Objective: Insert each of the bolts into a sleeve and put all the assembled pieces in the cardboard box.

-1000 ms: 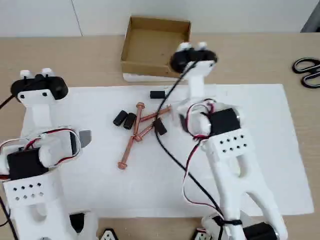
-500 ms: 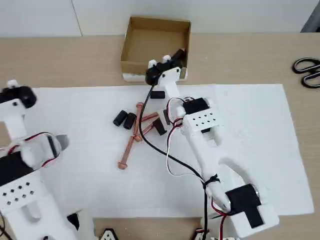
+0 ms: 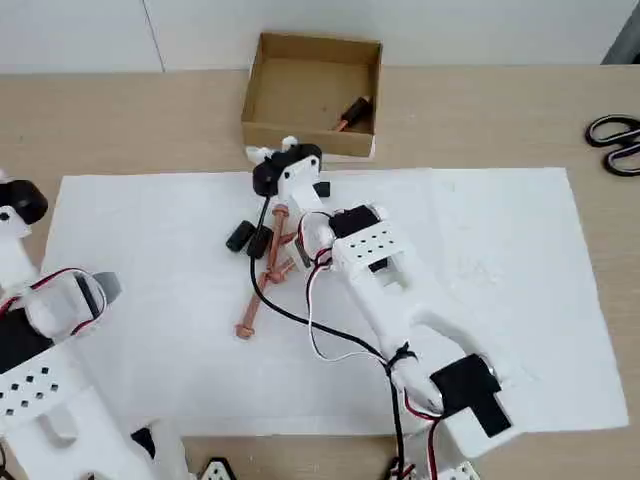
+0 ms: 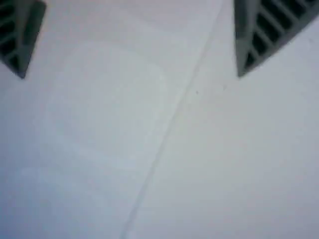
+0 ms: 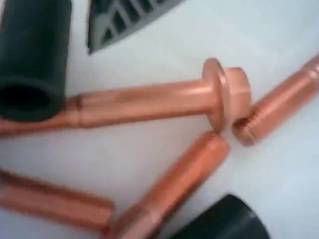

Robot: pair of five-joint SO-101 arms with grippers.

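Note:
Several copper bolts (image 3: 270, 262) lie crossed on the white paper, with black sleeves (image 3: 248, 238) beside them. My right gripper (image 3: 303, 237) hangs low over this pile. Its wrist view shows one grey finger (image 5: 124, 20), a flanged bolt (image 5: 164, 99) and a sleeve (image 5: 32, 59) close below, and nothing is held. The cardboard box (image 3: 262, 85) at the back holds one bolt fitted in a sleeve (image 3: 351, 112). My left gripper (image 3: 103, 287) is at the paper's left side, its fingers (image 4: 259, 35) wide apart over bare paper.
Another black sleeve (image 3: 319, 188) lies near the box's front wall. One bolt (image 3: 246, 318) reaches from the pile toward the front. Scissors (image 3: 612, 142) rest at the far right of the wooden table (image 3: 500, 110).
My right arm swung from the box leftward and down over the bolt pile, leaving the assembled piece in the box. My left arm drew back toward the left edge.

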